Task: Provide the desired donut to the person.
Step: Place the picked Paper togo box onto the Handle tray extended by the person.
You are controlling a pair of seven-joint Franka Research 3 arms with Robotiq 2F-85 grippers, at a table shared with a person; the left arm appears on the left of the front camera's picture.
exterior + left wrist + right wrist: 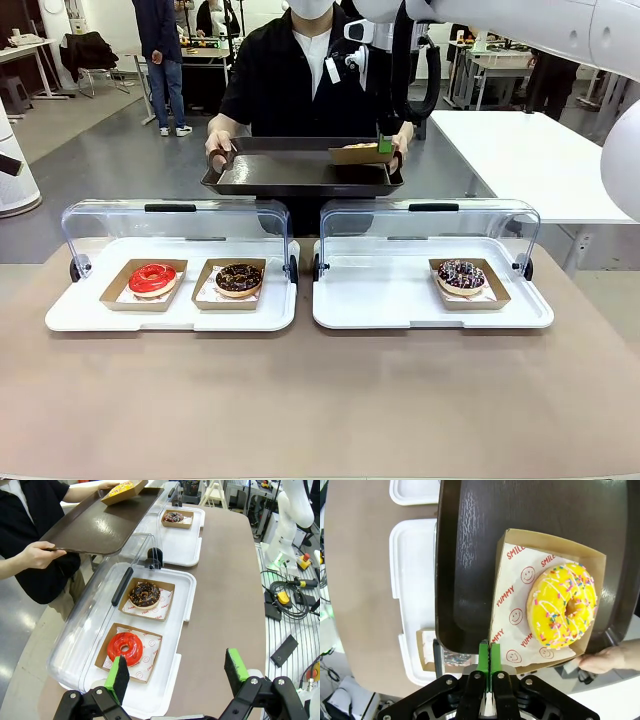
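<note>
Delivering the yellow sprinkled donut [565, 605] to the person [300, 70]: the hand-over step. The donut is carried in its cardboard tray [550, 542], which is placed on the dark serving tray [465, 555] toward that tray's 3 o'clock side in the front view. Whether it lies fully flat cannot be told. The serving tray is held at both ends by the person, one hand [612, 657] being seen at 4 o'clock in the right wrist view. The cardboard tray's edge is pinched between the tightly closed jaws of the right gripper [489, 652] at 6 o'clock. The left gripper [177, 666] is held with its jaws spread wide and empty, the red donut [125, 648] lying at its 10 o'clock in the display tray [187, 592]. The placement is judged nearly complete. Next, the pinch is to be released and the fingers drawn back along their own line, so that the cardboard is not dragged off a hand-held, unsteady surface.
</note>
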